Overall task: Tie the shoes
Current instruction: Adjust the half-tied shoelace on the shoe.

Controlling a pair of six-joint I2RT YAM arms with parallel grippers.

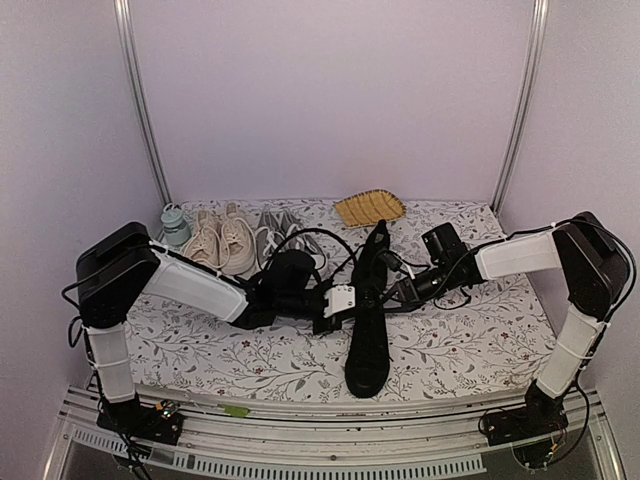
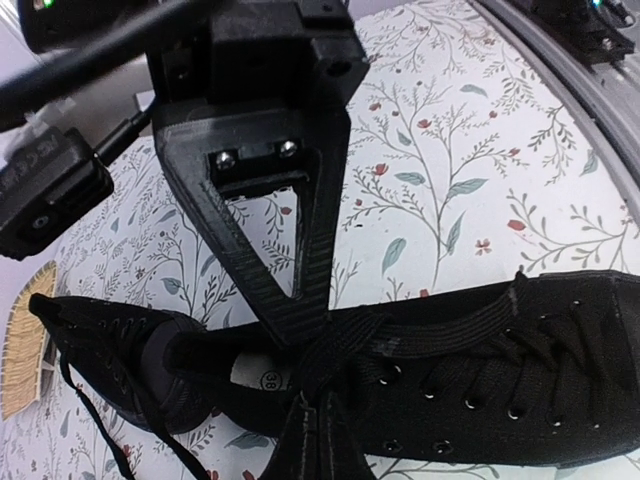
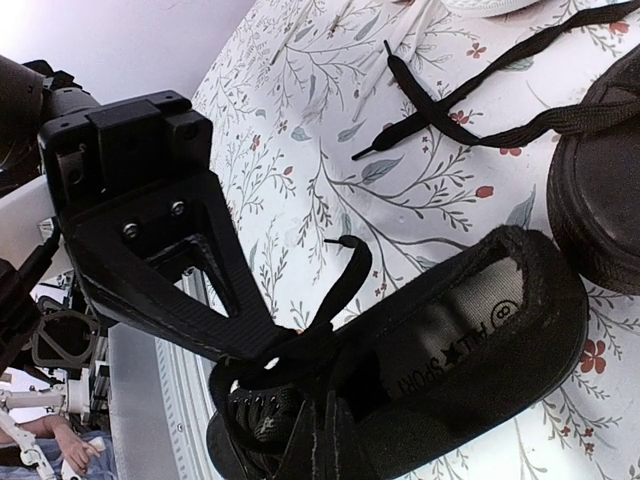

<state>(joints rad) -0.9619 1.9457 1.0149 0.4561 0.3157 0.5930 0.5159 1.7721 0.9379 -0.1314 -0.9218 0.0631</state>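
Your black shoe (image 1: 366, 340) lies in the middle of the tabletop (image 1: 470, 350), toe towards the near edge and heel towards the far side. Both arms meet over its throat. The left fingers (image 2: 306, 350) are pinched tight on a bunch of its lace (image 2: 345, 335). The right fingers (image 3: 288, 375) are closed just as tight on lace at the eyelets of the same shoe, and a free lace end (image 3: 345, 280) curls up beside them.

The second black shoe (image 3: 600, 190) sits just beyond the heel of the first, with its loose laces (image 3: 450, 110) crossed on the cloth.

Along the far left you have a beige pair (image 1: 222, 242) and a grey pair (image 1: 275, 232) side by side. A small mint bottle (image 1: 175, 224) stands at the far left corner, and a woven tray (image 1: 370, 208) lies at the far edge beyond the shoe's heel. All of these are well apart from the fingers.

From above, the two wrists cover the lacing, so you cannot see there how the lace runs. The second shoe blends into the first. In the left wrist view the toe is cut off at the right edge and a finger hides part of the insole label. Whether any knot or loop has formed, you cannot tell.
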